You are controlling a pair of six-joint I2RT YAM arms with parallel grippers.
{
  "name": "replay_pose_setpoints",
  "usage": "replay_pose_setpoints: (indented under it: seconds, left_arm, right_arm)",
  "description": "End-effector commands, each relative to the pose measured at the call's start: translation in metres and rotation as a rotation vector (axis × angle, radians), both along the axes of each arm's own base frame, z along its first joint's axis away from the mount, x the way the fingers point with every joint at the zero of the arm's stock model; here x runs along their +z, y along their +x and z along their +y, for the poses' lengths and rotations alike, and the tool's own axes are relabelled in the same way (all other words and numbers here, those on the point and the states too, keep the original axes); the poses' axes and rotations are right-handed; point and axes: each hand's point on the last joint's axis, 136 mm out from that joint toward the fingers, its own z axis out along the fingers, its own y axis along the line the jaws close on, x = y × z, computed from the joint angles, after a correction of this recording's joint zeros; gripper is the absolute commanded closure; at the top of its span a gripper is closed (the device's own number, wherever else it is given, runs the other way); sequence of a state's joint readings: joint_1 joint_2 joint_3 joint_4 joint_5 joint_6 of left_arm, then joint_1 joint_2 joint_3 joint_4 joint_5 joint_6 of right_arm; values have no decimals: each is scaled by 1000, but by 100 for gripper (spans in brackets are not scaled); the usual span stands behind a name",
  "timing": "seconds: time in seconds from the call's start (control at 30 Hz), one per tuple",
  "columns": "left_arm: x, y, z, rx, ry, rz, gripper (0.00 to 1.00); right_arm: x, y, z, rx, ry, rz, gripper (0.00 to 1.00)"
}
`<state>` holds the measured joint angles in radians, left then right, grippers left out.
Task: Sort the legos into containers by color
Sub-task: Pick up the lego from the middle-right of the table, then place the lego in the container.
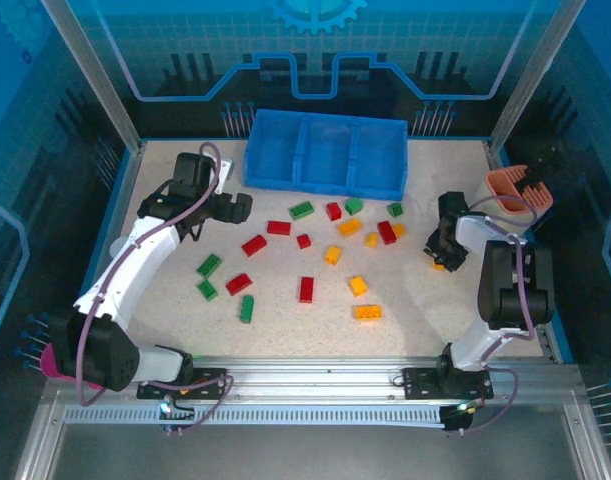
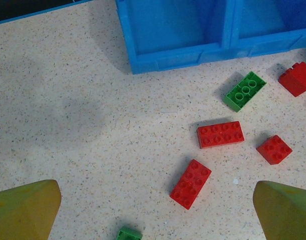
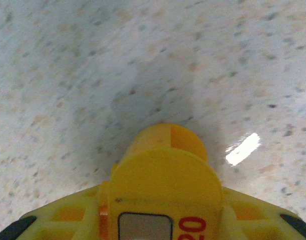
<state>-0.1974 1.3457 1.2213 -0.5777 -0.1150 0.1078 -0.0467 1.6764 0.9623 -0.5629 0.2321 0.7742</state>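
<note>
– Top external, starting at the near edge: what lies closest to the bases?

– The legos (image 1: 306, 289) lie loose on the speckled table (image 1: 415, 320), between the two arms. Nearest are an orange brick (image 1: 367, 312) and a dark green brick (image 1: 246, 308). Red, green and orange ones spread back from there toward the tray.

– And the right gripper?

– The right gripper (image 1: 443, 257) points down at the table on the right side, apart from the main scatter. An orange bit (image 1: 440, 266) shows just under it. In the right wrist view a yellow moulded shape (image 3: 165, 185) with red figures printed on it sits close to the lens, over the speckled surface. Those jaws are most likely closed on something.

– The left one?

– The left gripper (image 1: 235, 207) hangs over the far left part of the table, jaws wide apart, nothing between them. In the left wrist view its two yellow fingers (image 2: 27, 210) stand either side of a long red brick (image 2: 191, 183). Beyond that lie a second long red brick (image 2: 220, 134), a small red brick (image 2: 274, 149) and a light green brick (image 2: 245, 90).

– Farthest back?

– The containers (image 1: 325, 180): three compartments side by side in one blue tray at the far edge, with the light green brick near its front wall. A salmon holder (image 1: 505, 188) stands at the far right.
</note>
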Motion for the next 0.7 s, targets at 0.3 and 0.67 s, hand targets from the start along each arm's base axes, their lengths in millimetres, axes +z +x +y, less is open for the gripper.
replay_pose_setpoints:
  seconds: [0.3,0.67]
  left_arm:
    - [4,3,-17,-32,-122,3,1]
    - [12,0,-25,-47,-180,-16,1]
  right_arm:
    - [170,104,112,803,-323,-441,78]
    - [139,201,148,1000,-295,-430,75]
